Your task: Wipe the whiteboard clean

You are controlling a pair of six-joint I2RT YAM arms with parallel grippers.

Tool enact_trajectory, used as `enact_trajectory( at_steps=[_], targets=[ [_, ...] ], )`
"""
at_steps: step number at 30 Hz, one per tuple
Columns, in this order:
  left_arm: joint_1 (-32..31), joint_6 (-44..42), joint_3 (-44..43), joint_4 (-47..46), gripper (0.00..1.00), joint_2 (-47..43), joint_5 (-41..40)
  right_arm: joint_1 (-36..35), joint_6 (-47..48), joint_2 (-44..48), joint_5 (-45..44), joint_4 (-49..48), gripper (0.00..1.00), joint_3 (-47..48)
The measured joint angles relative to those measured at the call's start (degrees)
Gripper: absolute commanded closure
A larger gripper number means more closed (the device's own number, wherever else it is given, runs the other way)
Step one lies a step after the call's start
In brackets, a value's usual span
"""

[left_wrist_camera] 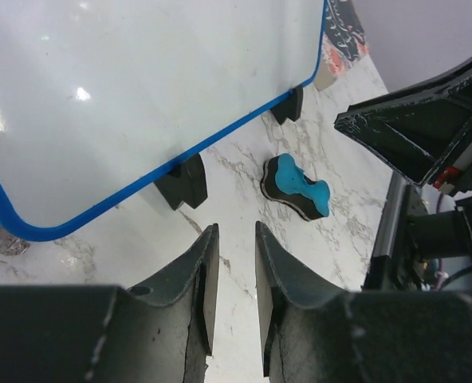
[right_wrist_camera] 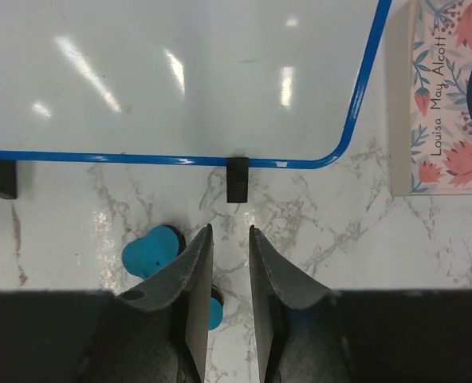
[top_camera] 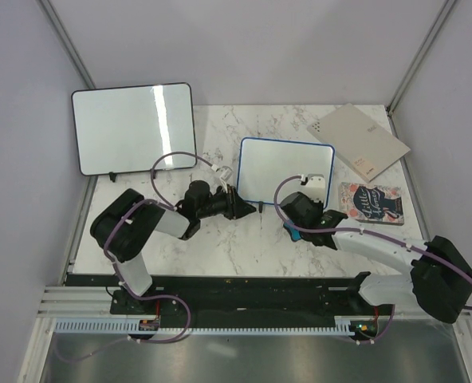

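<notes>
The whiteboard (top_camera: 284, 167), blue-framed with black feet, stands mid-table, and its white face (left_wrist_camera: 140, 96) (right_wrist_camera: 180, 72) looks blank. A blue-and-black eraser (left_wrist_camera: 297, 187) lies flat on the marble just in front of it, loose. My right gripper (top_camera: 300, 217) (right_wrist_camera: 230, 231) hovers over that spot, open by a narrow gap with only marble between the fingers. The eraser (right_wrist_camera: 150, 251) pokes out from under its left finger. My left gripper (top_camera: 248, 209) (left_wrist_camera: 234, 231) sits low by the board's lower left corner, open a little and holding nothing.
A larger black-framed whiteboard (top_camera: 132, 128) leans at the back left. A flowered book (top_camera: 371, 203) (right_wrist_camera: 447, 96) lies right of the blue board, and a beige folder (top_camera: 359, 142) lies behind it. The right arm's links (left_wrist_camera: 427, 120) fill the right side of the left wrist view.
</notes>
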State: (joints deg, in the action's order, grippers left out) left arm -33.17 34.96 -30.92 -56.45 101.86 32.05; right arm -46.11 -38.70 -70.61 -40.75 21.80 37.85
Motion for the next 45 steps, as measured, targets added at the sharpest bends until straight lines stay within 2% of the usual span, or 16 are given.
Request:
enact_trajectory(
  at_steps=[5,12,22,37,41,44,45],
  targets=[
    [-2.91,-3.41,-2.27,6.82,0.70,-2.86,-4.61,2.29,-1.05,-3.13,-0.74,1.75,0.73,0.00],
    [-3.30,-4.92,-2.60,10.80,0.70,-4.22,-5.81,4.00,-0.92,-8.39,-0.59,0.66,0.73,0.00],
    [-3.30,-6.84,-2.67,14.36,0.70,-5.53,-6.03,5.42,0.52,-11.17,0.42,-4.70,0.78,-0.13],
    [-3.30,-8.55,-2.91,16.74,0.70,-6.62,-6.08,6.49,3.54,-17.22,-1.36,-4.66,0.80,4.26],
    [-3.30,-8.90,-2.91,17.81,0.68,-6.91,-6.05,6.60,4.57,-16.63,-0.15,-5.07,0.79,4.28],
    [-3.30,-9.40,-2.89,20.90,0.67,-9.40,-6.21,6.58,5.18,-13.05,2.62,-6.60,0.74,2.86],
    [-3.30,-9.75,-2.91,22.03,0.67,-10.73,-6.40,6.58,5.60,-10.38,3.91,-6.86,0.66,1.97]
  ],
)
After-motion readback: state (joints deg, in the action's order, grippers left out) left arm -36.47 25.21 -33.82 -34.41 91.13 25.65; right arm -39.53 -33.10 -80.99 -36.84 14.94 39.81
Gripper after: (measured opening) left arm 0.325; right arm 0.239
